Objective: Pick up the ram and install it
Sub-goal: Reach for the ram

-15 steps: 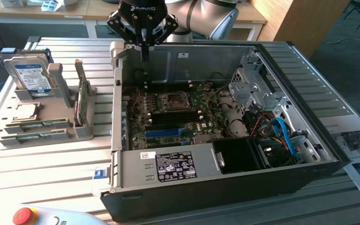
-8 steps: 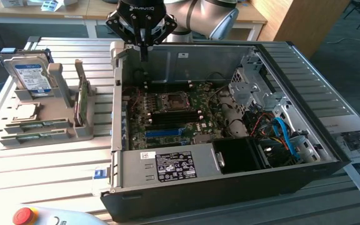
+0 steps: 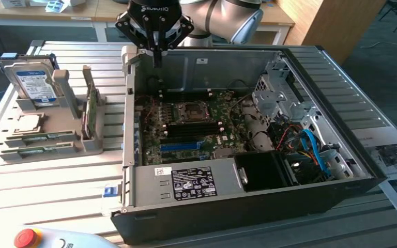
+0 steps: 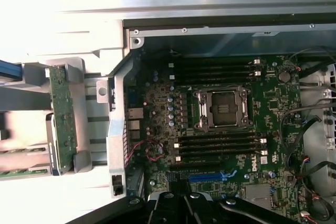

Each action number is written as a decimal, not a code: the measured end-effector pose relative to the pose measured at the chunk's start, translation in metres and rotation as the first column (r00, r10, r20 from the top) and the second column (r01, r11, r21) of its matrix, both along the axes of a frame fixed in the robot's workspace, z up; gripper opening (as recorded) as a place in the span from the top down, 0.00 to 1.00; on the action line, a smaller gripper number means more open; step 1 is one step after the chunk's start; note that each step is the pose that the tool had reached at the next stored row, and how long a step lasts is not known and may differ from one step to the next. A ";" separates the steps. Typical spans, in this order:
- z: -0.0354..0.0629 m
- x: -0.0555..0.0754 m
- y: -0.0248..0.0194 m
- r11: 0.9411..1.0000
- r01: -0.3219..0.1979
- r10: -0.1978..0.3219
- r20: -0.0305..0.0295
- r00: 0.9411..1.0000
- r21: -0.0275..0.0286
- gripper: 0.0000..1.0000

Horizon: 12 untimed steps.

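Stop button (image 3: 25,237) sits at the table's (image 3: 47,181) near edge, open case (image 3: 254,206) behind. Gripper (image 3: 157,63), pressed together and empty, hangs over the case's far wall; ram (image 3: 91,116) stands in the holder (image 3: 62,88) alongside. Wrist view: gripper (image 4: 181,199) above motherboard (image 4: 157,103), ram (image 4: 64,124) upright in holder (image 4: 68,69).

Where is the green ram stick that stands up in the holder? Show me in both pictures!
Exterior view: the ram stands on edge in the grey holder, on the table at the exterior view's left of the open computer case.
Wrist view: the ram sits in the same holder, just outside the case's metal side wall.
Shared landmark: the square CPU socket inside the case.
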<state>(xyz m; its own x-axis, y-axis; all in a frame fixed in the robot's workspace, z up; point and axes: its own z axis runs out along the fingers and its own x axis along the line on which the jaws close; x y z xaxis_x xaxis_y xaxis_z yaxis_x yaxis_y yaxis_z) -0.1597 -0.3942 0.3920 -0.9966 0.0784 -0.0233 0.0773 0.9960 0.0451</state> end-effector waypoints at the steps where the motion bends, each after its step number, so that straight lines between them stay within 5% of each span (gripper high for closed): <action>1: 0.0000 -0.001 0.0002 1.000 0.000 0.000 0.000 1.000 0.000 0.89; 12: 0.0000 -0.006 0.0012 1.000 0.000 0.000 0.000 1.000 0.000 0.89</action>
<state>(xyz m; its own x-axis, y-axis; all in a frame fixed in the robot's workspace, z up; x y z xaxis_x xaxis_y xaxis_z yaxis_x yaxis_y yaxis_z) -0.1662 -0.3930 0.3920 -0.9966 0.0784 -0.0233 0.0773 0.9960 0.0451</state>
